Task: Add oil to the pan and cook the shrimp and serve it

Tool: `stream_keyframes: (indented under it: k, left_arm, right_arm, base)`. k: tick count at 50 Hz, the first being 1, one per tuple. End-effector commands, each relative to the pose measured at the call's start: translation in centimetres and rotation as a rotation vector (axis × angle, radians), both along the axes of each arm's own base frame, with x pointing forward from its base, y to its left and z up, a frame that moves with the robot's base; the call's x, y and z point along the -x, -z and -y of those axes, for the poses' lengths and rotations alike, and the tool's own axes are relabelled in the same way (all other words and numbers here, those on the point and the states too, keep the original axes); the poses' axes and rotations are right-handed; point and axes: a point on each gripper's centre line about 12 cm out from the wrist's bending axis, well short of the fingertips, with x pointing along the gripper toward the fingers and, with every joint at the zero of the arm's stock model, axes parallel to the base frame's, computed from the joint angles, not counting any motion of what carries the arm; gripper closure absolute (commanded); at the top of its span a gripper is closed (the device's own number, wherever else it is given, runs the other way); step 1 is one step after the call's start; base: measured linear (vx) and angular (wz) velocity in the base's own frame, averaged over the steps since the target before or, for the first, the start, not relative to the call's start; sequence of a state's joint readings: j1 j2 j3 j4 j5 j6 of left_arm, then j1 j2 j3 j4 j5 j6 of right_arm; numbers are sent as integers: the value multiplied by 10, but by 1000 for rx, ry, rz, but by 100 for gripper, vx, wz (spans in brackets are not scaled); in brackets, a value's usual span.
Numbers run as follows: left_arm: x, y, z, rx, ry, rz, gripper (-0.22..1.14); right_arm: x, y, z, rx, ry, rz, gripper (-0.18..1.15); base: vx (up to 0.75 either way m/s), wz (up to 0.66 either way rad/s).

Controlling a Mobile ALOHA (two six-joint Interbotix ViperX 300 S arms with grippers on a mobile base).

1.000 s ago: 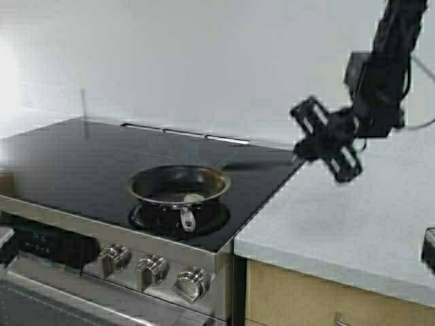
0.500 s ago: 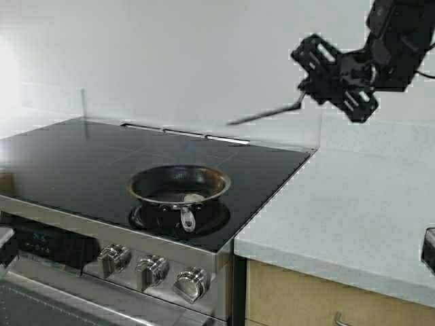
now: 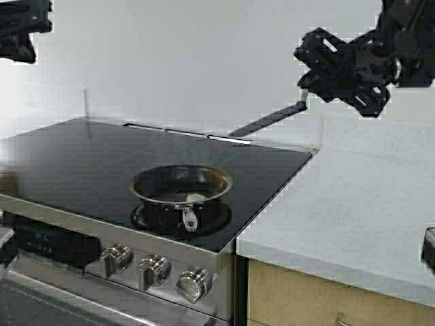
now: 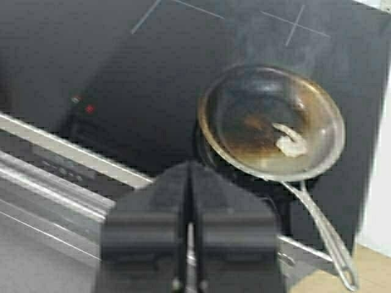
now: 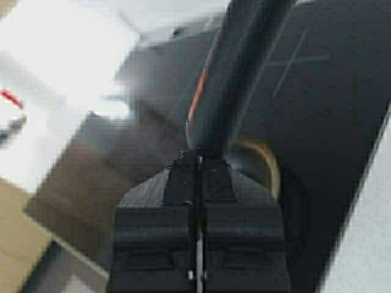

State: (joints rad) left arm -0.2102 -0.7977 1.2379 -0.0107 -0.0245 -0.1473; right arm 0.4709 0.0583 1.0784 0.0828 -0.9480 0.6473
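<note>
The steel pan sits on the black cooktop's front burner, its handle pointing toward the stove's front. One pale shrimp lies inside it, near the handle side, also clear as the shrimp in the left wrist view. My right gripper hangs high over the counter's back, right of the stove, shut on a dark spatula whose blade slants down-left toward the cooktop's back edge. My left gripper is partly open and empty, raised at the upper left above the stove front. The oil is out of view.
The cooktop has a control panel and three knobs along its front. A pale counter runs to the right of the stove, with a dark object at its right edge. A white wall stands behind.
My right gripper has risen from just above the counter to high up, carrying the spatula, which now slants down-left. My left arm has come into the high view at the top left.
</note>
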Motion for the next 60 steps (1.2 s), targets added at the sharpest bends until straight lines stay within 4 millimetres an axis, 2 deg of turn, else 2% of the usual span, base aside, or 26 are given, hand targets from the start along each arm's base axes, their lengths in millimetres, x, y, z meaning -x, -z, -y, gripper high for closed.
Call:
stream_keyframes:
  k: [1,3,9,25,39,52,60]
  left_arm:
    - [-1,4,6,50,2,-30,-11]
    - [-1,8,8,75,-3,-52,-19]
    - [0,27,15,146,-22,-112,-8]
    - [-14,76,45,147,38,-176,-10]
    - [-37,149,93,217,88,-260,-10]
    - [-62,191,120,474,83,-235,-10]
    - [-76,218,132,570,64,-268,-10]
  right_arm:
    - [3,-17,-3,51,-38,35,89]
    - [3,-21,-3,67,-43,42,89]
    - [4,-31,-2,113,-55,63,89]
    - [5,-37,-2,155,-68,48,89]
    - [4,-36,-2,148,-60,41,89]
    - [4,-34,-2,146,-59,33,89]
    - [3,-35,-2,147,-59,35,89]
  base:
    - [0,0]
    - [0,0]
    - [0,0]
    - [0,0]
    - [0,0]
    - [0,0]
    - [0,0]
